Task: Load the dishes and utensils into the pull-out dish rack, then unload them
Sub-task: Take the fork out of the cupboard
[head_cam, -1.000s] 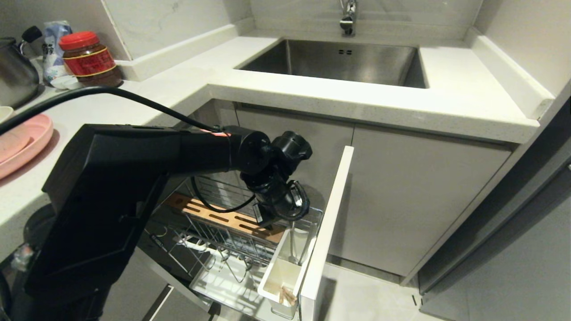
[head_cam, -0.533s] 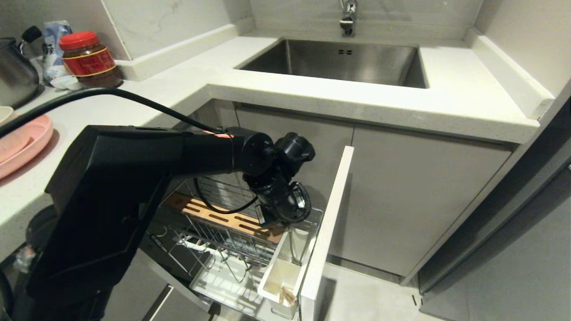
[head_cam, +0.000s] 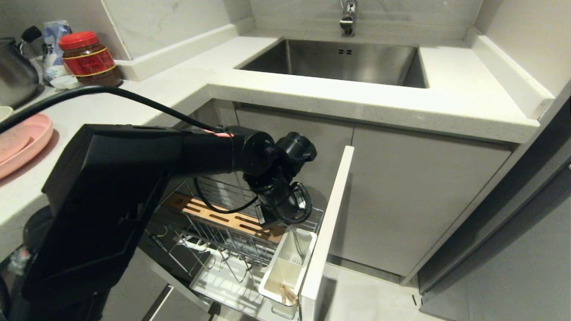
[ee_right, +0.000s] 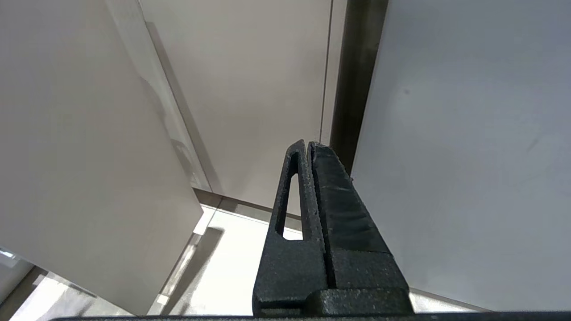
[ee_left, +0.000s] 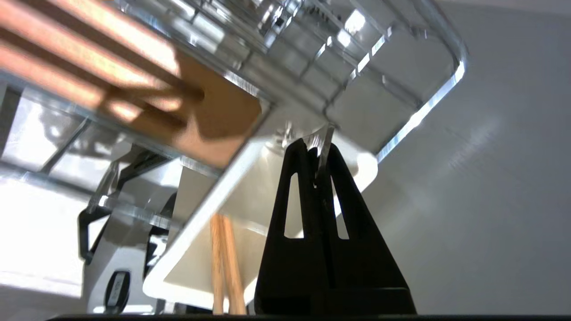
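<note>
The pull-out dish rack (head_cam: 223,243) stands drawn out below the counter, with its wooden strip (head_cam: 214,215) and white front panel (head_cam: 328,223). My left gripper (ee_left: 316,147) reaches down into the far end of the white cutlery box (head_cam: 285,267). It is shut on a slim metal utensil (ee_left: 324,140), whose thin edge shows between the fingertips. Wooden chopsticks (ee_left: 223,261) lean in the near end of the box (ee_left: 250,187). The pink plate (head_cam: 20,142) lies on the counter at the far left. My right gripper (ee_right: 308,145) hangs shut and empty beside cabinet fronts.
A steel sink (head_cam: 339,60) is set into the counter (head_cam: 357,104) above the rack. A red-lidded jar (head_cam: 89,60) and a kettle (head_cam: 15,73) stand at the back left. My left arm (head_cam: 111,196) covers much of the rack.
The left gripper has shut on the metal utensil in the box. The wrist has edged slightly right, and the box's far end has shifted. The right arm has not moved.
</note>
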### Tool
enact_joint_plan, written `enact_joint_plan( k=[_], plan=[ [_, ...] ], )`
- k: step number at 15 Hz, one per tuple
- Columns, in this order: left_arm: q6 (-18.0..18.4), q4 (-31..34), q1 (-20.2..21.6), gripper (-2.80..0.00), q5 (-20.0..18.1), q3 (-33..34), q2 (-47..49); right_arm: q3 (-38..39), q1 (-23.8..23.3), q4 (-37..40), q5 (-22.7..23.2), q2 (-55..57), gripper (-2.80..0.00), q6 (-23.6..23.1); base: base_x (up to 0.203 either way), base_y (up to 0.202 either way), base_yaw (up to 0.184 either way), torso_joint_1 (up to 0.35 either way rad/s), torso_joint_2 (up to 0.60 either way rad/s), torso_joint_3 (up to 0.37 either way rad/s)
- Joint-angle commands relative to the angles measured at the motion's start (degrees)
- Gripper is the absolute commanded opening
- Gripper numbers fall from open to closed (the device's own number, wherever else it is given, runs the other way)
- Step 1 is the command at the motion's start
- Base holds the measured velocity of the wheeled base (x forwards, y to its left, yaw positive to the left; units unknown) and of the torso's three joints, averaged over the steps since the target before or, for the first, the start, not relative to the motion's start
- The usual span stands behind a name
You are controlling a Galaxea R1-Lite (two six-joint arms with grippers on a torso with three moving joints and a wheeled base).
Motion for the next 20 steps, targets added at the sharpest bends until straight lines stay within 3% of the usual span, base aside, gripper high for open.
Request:
enact_joint_plan(
  k=[1,6,11,18,20],
  plan=[
    [-0.2,1.7,-0.7,-2.8,0.2,0.0,-3.3,1.5,0.0,-0.1,0.0,0.0,-2.8,0.0,0.0,0.0,0.0,0.0,0.0,0.0],
    [0.4,6.5,-3.0,-2.8,1.9,0.4,-13.5,1.5,0.0,-0.1,0.0,0.0,-2.8,0.0,0.0,0.0,0.0,0.0,0.0,0.0],
    [3.4,9.7,-3.5,-2.8,4.1,0.4,-20.4,1.5,0.0,-0.1,0.0,0.0,-2.8,0.0,0.0,0.0,0.0,0.0,0.0,0.0],
    [3.6,9.1,-4.1,-2.8,4.3,0.3,-29.9,1.5,0.0,-0.1,0.0,0.0,-2.8,0.0,0.0,0.0,0.0,0.0,0.0,0.0],
    [4.4,8.1,-4.0,-2.8,6.0,0.3,-33.1,1.5,0.0,-0.1,0.0,0.0,-2.8,0.0,0.0,0.0,0.0,0.0,0.0,0.0]
  ],
)
